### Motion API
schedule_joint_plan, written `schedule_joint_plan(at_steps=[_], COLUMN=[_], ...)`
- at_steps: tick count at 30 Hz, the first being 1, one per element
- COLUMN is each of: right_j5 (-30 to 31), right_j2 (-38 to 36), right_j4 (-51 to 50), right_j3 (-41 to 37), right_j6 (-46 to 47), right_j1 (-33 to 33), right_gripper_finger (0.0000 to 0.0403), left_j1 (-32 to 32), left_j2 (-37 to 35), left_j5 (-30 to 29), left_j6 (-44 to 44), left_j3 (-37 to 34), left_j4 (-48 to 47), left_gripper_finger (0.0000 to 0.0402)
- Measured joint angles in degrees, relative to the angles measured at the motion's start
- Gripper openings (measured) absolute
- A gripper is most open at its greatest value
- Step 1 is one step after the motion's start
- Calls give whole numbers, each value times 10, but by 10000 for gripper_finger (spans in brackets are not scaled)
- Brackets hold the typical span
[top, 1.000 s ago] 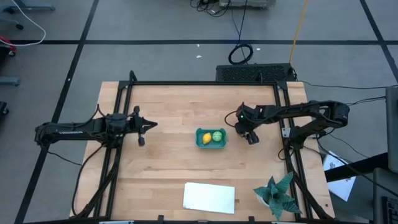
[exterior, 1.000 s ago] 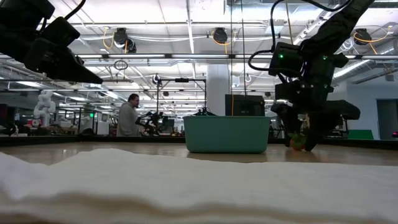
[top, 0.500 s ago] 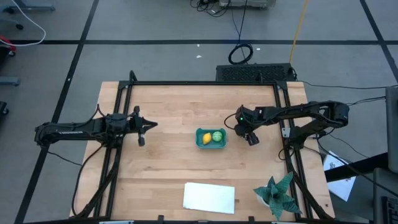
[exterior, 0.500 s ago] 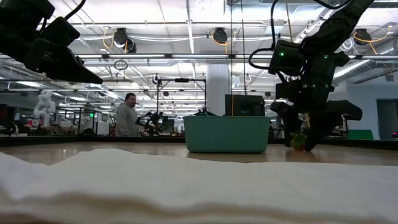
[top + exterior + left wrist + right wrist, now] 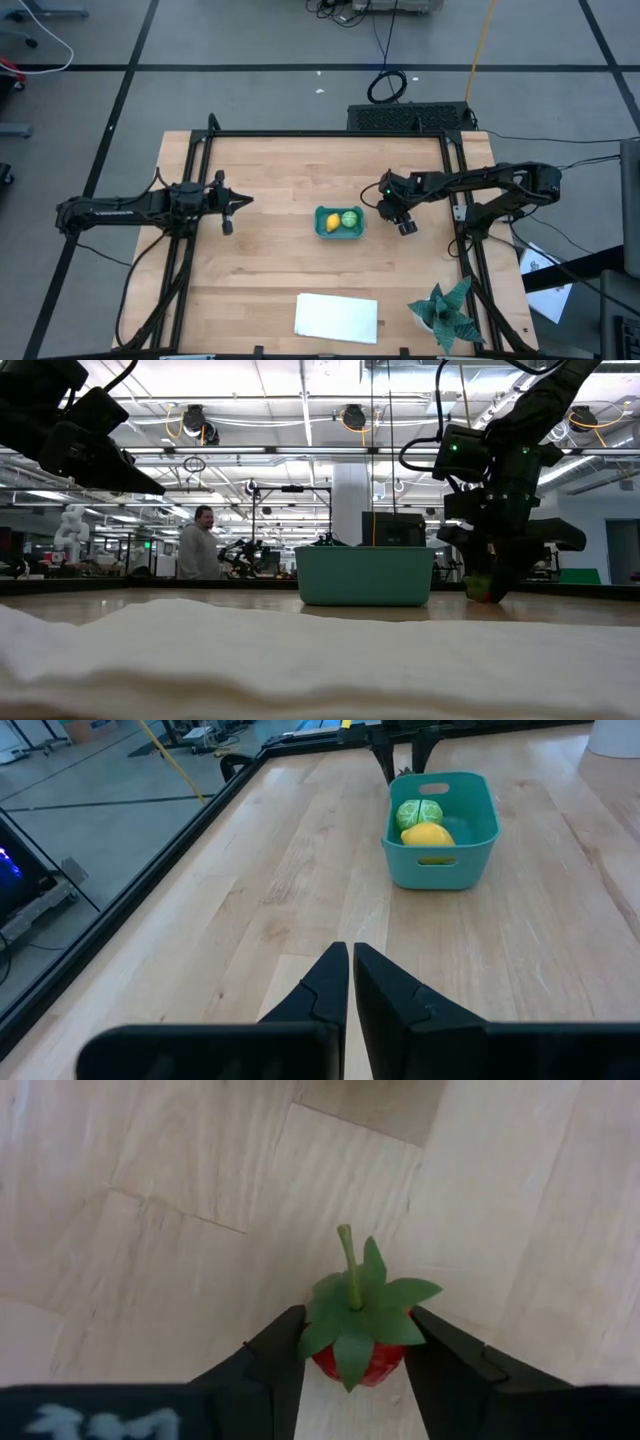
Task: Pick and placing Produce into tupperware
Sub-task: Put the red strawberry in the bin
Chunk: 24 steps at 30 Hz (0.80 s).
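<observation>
**Ana:** Closing in, those right-hand fingers have drawn together around the strawberry while nothing else on the table (image 5: 260, 260) budges.

**Ben:** Take the tub (image 5: 340, 222) as our landmark. Big things first: the left arm waits well off to the tub's left, its gripper (image 5: 229, 213) held above the wood with fingers pressed shut on nothing.

**Ana:** And the white sheet (image 5: 337, 317) lies toward the table's front edge from the tub, with the spiky plant (image 5: 446, 310) off at the front right corner.

**Ben:** Inside the tub, the lemon (image 5: 428, 835) and the green ball (image 5: 418, 813) sit touching each other. Two of three pieces are home.

**Ana:** So this is the last pick. The right gripper (image 5: 356, 1348) stands just to the tub's right, down at the table.

**Ben:** Its wrist camera tells it plainly: the small red strawberry (image 5: 360, 1330) sits between the fingers, both pads touching its sides, leaf cap and stem poking up.

**Ana:** Clamped, I'd say, though the berry looks not yet lifted off the wood.

**Ben:** Next call, to my eye: raise it clear of the tub's wall, carry it over the free corner, then release.
</observation>
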Motion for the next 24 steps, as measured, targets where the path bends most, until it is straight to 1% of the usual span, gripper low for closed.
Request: schedule_joint_plan(at_steps=[9, 17, 20, 24], right_j5=[3, 3, 2, 2], right_j2=[-20, -52, -56, -56], right_j4=[17, 22, 10, -33], right_j3=[-2, -1, 3, 28], right_j6=[6, 38, 50, 57], right_j1=[0, 0, 0, 0], right_gripper_finger=[157, 143, 144, 144], left_j1=[0, 0, 0, 0], left_j2=[0, 0, 0, 0], left_j5=[0, 0, 0, 0], left_j6=[0, 0, 0, 0], left_j3=[0, 0, 0, 0], left_j4=[0, 0, 0, 0], left_gripper_finger=[26, 26, 26, 26])
